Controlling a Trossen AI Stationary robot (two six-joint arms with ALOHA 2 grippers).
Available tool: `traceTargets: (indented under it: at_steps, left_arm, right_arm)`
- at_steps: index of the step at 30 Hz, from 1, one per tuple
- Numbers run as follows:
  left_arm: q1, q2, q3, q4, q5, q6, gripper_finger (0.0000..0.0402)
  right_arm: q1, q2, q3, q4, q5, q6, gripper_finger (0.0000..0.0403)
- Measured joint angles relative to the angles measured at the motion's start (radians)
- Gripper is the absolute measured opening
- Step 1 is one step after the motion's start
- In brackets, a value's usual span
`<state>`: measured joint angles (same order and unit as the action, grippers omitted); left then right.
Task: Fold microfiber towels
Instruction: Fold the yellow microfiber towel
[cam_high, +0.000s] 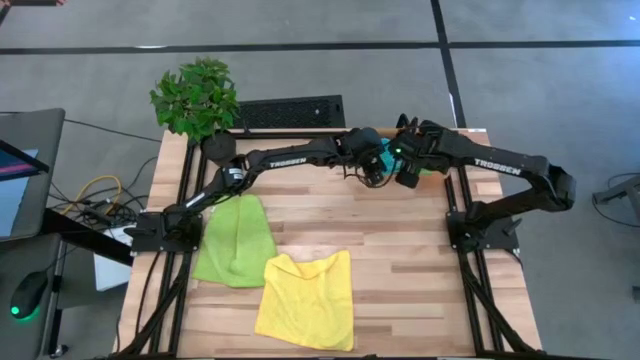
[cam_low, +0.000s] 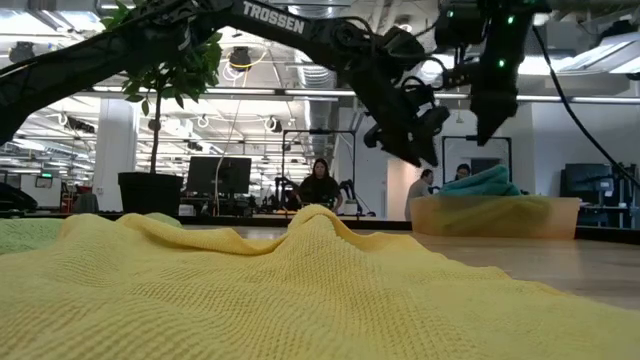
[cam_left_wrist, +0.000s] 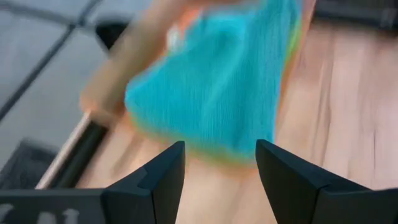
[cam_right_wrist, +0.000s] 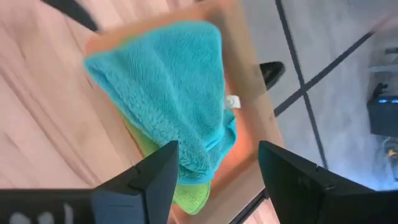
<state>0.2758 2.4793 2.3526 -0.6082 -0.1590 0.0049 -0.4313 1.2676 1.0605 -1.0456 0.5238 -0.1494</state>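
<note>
Both pincers, left pincer (cam_high: 372, 176) and right pincer (cam_high: 408, 172), are hovering apart, flanking the teal towel (cam_right_wrist: 165, 87) lying directly below.

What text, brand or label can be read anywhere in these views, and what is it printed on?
"TROSSEN" – on the left arm, white letters, also seen in the low view.
"TROSSEN" – on the right arm, small but legible.
White tag on the teal towel – too blurred to read.
Screens in the room behind the table – too small to read.
</note>
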Motion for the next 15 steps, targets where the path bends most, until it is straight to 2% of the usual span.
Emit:
traceTargets:
  at_steps: [2, 7, 10, 15]
  left_arm:
    - [-0.014, -0.014, 0.000, -0.049, -0.059, 0.001, 0.0190]
    - [-0.077, -0.060, 0.000, -0.237, -0.289, -0.021, 0.0190]
    - [-0.126, -0.089, 0.000, -0.365, -0.342, -0.071, 0.0190]
    - [-0.223, -0.119, 0.000, -0.579, -0.353, -0.190, 0.0190]
  right_arm:
    - [0.021, -0.031, 0.018, -0.001, 0.001, 0.019, 0.0244]
    - [0.106, -0.172, 0.019, 0.007, -0.001, 0.067, 0.0244]
    - [0.186, -0.256, 0.017, 0.009, -0.001, 0.101, 0.0244]
    - [0.348, -0.336, 0.017, 0.055, -0.008, 0.126, 0.0244]
